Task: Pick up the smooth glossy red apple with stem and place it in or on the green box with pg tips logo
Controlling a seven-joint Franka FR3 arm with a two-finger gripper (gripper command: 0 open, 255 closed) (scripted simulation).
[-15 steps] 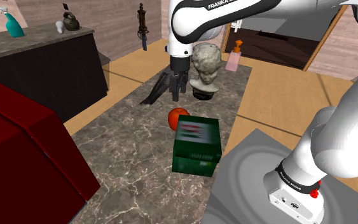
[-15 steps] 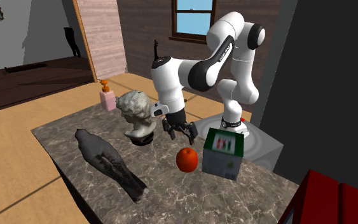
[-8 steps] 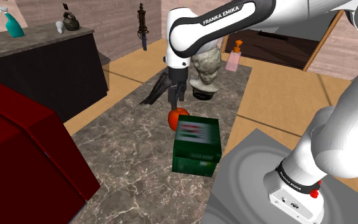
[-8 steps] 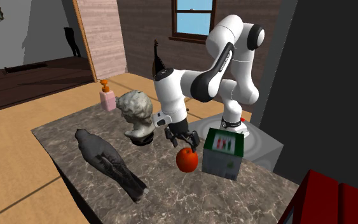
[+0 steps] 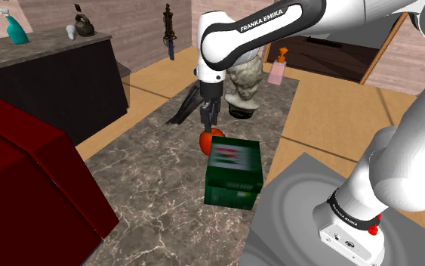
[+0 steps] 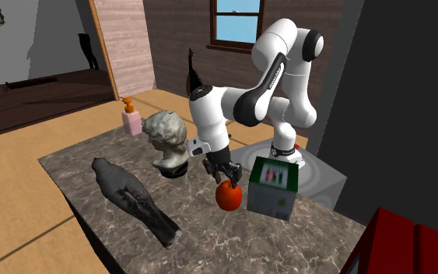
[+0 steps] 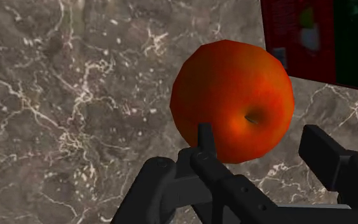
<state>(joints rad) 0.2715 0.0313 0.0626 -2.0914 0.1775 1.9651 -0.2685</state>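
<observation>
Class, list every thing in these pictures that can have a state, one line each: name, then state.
apple: resting on the marble table, dimple up, not held.
pincer: open, straddling the apple's top without clasping it.
green box: closed, upright on the table, nothing on top.
bust: upright on its base.
pink bottle: upright, pump on.

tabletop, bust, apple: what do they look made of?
Tabletop: probably marble, dark grey-brown with white veins running through it.
Bust: grey, mottled and matte, so stone or plaster; the look leaves it open.
Apple: smooth red-orange skin with soft shading and a dimple at the stem end; reads as fruit, though it could be plastic.
</observation>
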